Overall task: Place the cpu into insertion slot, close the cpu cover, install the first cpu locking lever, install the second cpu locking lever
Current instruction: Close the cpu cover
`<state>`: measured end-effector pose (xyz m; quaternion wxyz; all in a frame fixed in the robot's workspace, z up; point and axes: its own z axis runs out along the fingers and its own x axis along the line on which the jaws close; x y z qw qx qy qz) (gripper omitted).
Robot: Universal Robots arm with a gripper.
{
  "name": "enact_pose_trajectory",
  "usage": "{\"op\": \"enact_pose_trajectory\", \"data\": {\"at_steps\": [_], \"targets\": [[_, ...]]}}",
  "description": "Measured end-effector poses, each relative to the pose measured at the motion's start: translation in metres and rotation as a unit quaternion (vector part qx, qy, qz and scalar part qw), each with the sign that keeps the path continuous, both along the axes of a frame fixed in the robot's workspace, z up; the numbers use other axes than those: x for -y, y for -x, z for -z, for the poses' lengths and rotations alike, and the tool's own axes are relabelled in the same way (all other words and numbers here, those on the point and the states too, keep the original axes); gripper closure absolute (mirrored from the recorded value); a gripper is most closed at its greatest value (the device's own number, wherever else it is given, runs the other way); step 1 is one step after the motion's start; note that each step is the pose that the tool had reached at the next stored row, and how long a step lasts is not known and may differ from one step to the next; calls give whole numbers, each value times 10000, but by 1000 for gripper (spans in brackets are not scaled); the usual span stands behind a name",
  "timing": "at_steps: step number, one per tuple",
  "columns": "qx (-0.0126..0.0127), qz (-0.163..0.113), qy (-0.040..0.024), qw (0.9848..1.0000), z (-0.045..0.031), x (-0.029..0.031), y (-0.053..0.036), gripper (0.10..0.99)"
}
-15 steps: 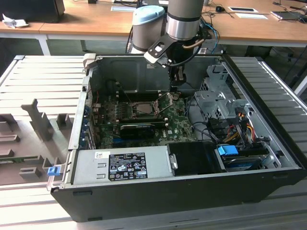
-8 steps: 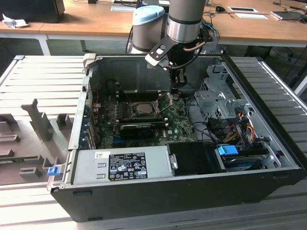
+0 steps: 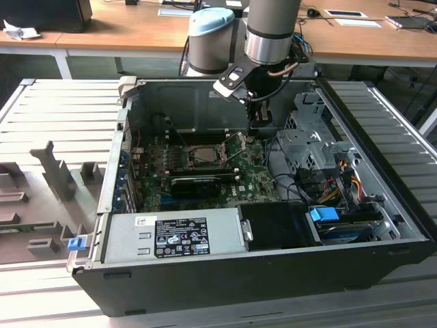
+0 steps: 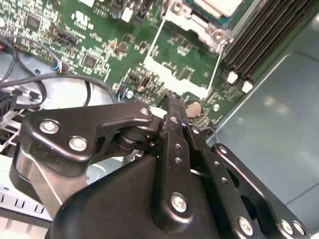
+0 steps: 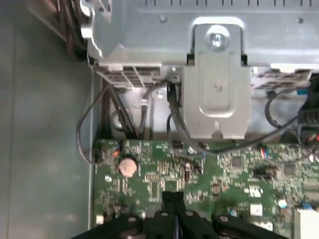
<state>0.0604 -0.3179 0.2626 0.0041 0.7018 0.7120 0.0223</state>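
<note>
- the open computer box (image 3: 205, 290) lay on a grey table, with the green board (image 3: 263, 183) flat inside it.
- the robot arm reached down into the box from above.
- the claw (image 3: 257, 127) hung low over the green board, just beside the insertion slot (image 3: 186, 162), on the exterior view's right of it.
- in both wrist views the claw's two fingers (image 4: 172, 124) were pressed together, and i could see nothing between them.
- in the first wrist view the claw (image 5: 172, 198) pointed down at the green board (image 5: 224, 172), near a round silver battery (image 5: 128, 167).
- the cpu (image 3: 203, 155) sat in the insertion slot with its grey top facing up.
- in the second wrist view the cpu (image 4: 219, 5) lay inside the metal rim of the insertion slot (image 4: 199, 25).
- the cpu cover (image 4: 174, 78) was open, swung away from the slot toward the claw, and the green board showed through its square window.
- the tip of the claw (image 4: 172, 102) was right at the far edge of the cpu cover; i could not tell if it touched.
- a long black card (image 3: 194, 183) lay just beside the slot, on the side nearer the big grey power box (image 3: 171, 236).
- wooden desks (image 3: 136, 31) stood behind the box.
</note>
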Motion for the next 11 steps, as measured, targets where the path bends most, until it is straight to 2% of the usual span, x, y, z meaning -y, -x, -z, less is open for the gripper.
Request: {"op": "enact_pose_trajectory", "data": {"at_steps": [3,7,10,11], "targets": [[0,0,1,10000,20,2,-15,980],[-1,0,0,10000,24,0,-83,980],[1,0,-2,10000,69,3,-76,980],[1,0,-1,10000,99,4,-35,980]]}}
